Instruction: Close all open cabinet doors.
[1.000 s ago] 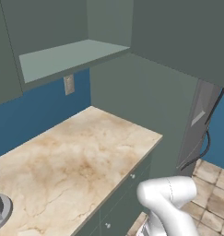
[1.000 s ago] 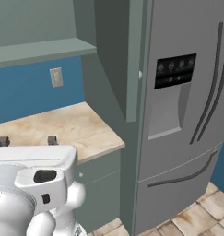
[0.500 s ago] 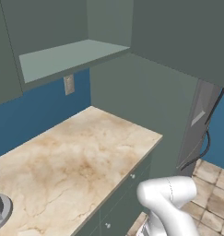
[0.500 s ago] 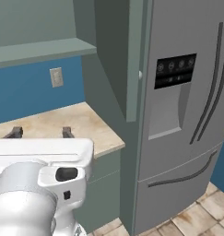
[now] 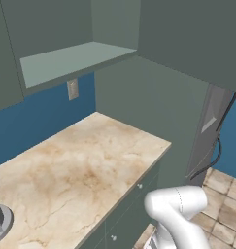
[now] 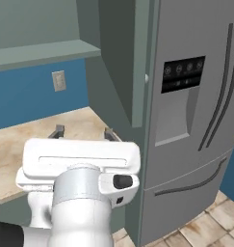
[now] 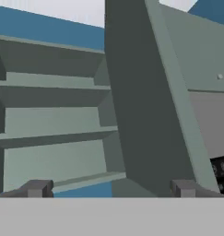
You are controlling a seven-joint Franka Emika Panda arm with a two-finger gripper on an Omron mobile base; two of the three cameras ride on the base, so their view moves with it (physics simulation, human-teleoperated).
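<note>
door (image 6: pixel 122 58): open, swung out edge-on beside the fridge (image 6: pixel 195 106)
handling: rigid hinged panel; likely best pushed near its free edge
gripper (image 7: pixel 109 188): jaws wide, empty

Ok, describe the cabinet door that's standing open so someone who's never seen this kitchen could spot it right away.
Start at the silver refrigerator. Right beside its left edge, above the marble counter, a tall grey-green cabinet door swings out from the open shelves. Unlike the neighbouring panels, it shows edge-on, with a small pale knob near its lower corner.
</note>
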